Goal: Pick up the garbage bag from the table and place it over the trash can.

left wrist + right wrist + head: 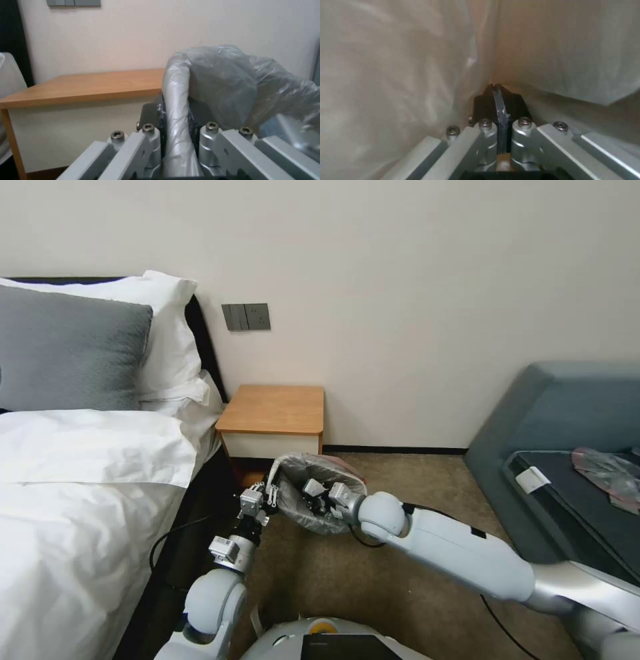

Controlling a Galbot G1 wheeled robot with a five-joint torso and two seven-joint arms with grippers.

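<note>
Wrinkly translucent garbage bag (313, 500) lines the trash can, left claw (176, 120) clamping its rim

White rounded arm shells, grey metal wrist blocks with hex screws, black pads, thin black cables.

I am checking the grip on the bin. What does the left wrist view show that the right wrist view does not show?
Left wrist view: the left gripper shut on the trash can rim, which is covered by the garbage bag, with the table beside it. Right wrist view: the right gripper shut, deep inside the bag, plastic all around. Both share the bag.
</note>
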